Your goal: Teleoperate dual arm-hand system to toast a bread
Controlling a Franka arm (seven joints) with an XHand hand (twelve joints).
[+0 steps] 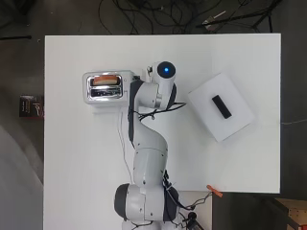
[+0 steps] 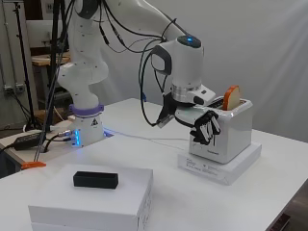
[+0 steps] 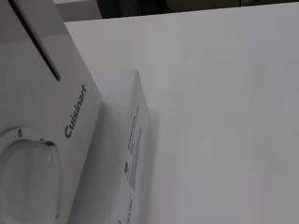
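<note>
Already the bread slice (image 2: 231,97) stands upright in the toaster (image 2: 230,134) slot, poking out. Hand (image 2: 206,128), fingers curled and holding nothing, sits right at the toaster's control end; lever slot (image 3: 35,39) runs vertically beside it.

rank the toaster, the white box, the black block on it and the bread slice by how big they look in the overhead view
Largest to smallest in the overhead view:
1. white box
2. toaster
3. black block
4. bread slice, seen edge-on from above as a thin strip in the slot

The last two look close in size, so their order is unsure.
</note>
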